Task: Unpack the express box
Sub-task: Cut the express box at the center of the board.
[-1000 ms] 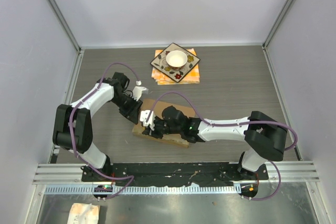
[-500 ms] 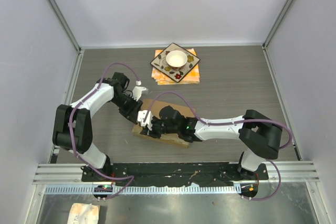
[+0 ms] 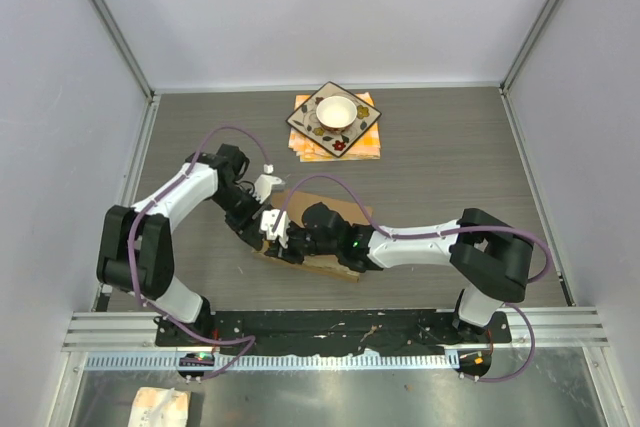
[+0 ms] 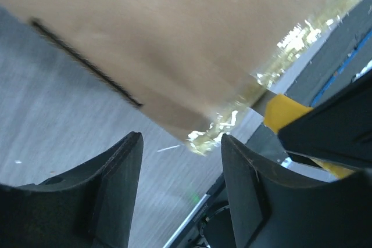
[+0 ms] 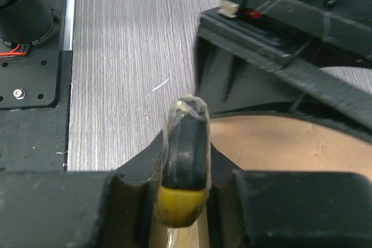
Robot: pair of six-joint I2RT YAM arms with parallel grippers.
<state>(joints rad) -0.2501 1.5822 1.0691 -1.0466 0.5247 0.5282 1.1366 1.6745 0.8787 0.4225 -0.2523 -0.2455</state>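
The express box (image 3: 322,265) is a flat brown cardboard box lying on the table, mostly covered by both arms. In the left wrist view its brown face (image 4: 145,27) fills the top, with clear tape (image 4: 232,117) along its edge. My left gripper (image 3: 256,227) is open at the box's left corner, and its fingers (image 4: 113,184) are empty, just short of the taped edge. My right gripper (image 3: 278,235) lies over the box and is shut on a black-and-yellow cutter (image 5: 185,161), whose tip is at the box's left edge. The cutter also shows in the left wrist view (image 4: 285,111).
An orange-patterned square plate (image 3: 365,127) with a white bowl (image 3: 336,112) sits on an orange cloth at the back middle. Grey walls enclose the table on three sides. The arm bases and a metal rail (image 3: 330,332) run along the near edge.
My left gripper has moved slightly nearer to the box's left corner. My right gripper has stayed in place with the cutter. The box has stayed put.
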